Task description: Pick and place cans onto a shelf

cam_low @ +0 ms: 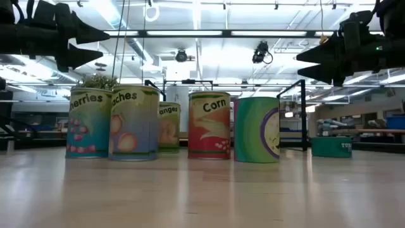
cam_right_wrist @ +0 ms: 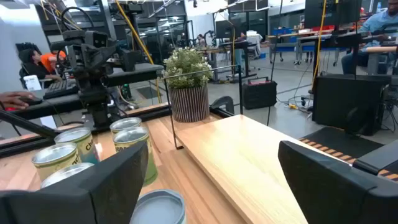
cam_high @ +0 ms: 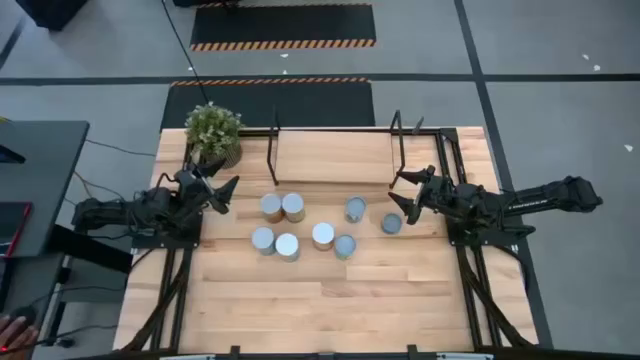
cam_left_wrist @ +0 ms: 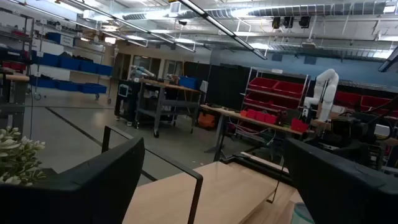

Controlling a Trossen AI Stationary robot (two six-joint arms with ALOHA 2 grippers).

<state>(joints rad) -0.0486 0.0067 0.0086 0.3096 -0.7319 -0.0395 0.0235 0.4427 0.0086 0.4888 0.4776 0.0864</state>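
Eight cans (cam_high: 293, 224) stand on the tabletop (cam_high: 330, 300), near the one bare shelf (cam_high: 333, 158). Left hand (cam_high: 222, 192) and right hand (cam_high: 403, 187) both hang open, holding nothing.

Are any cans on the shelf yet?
No. The low light-wood shelf is bare; all eight small round tins stand upright on the wooden table.
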